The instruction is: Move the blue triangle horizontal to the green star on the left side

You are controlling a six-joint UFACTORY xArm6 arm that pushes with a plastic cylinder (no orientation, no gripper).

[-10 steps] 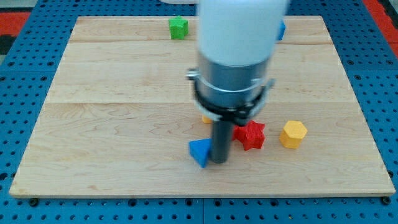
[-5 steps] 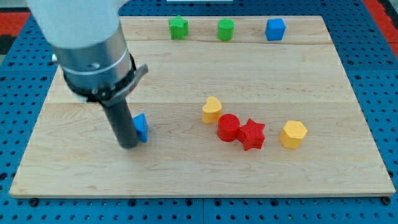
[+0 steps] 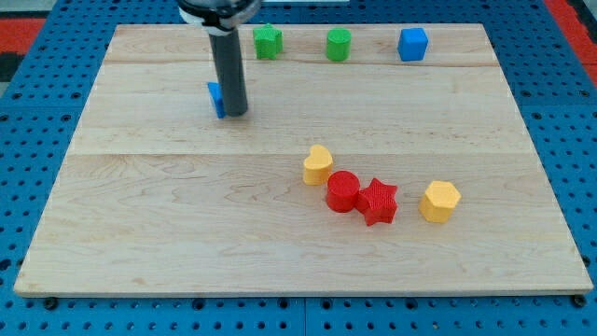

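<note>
The blue triangle (image 3: 215, 99) lies in the upper left part of the wooden board (image 3: 149, 215), mostly hidden behind my rod. My tip (image 3: 233, 114) rests on the board, touching the triangle's right side. The green star (image 3: 268, 41) sits near the view's top edge, up and to the right of the triangle. The triangle is lower than the star and to its left.
A green cylinder (image 3: 339, 44) and a blue cube (image 3: 412, 43) stand in the top row right of the star. A yellow heart (image 3: 317, 164), red cylinder (image 3: 342, 191), red star (image 3: 378, 201) and yellow hexagon (image 3: 439, 201) lie at lower right.
My tip has pushed the blue triangle from the board's bottom middle to the left, then up toward the top row. The other blocks have not moved.
</note>
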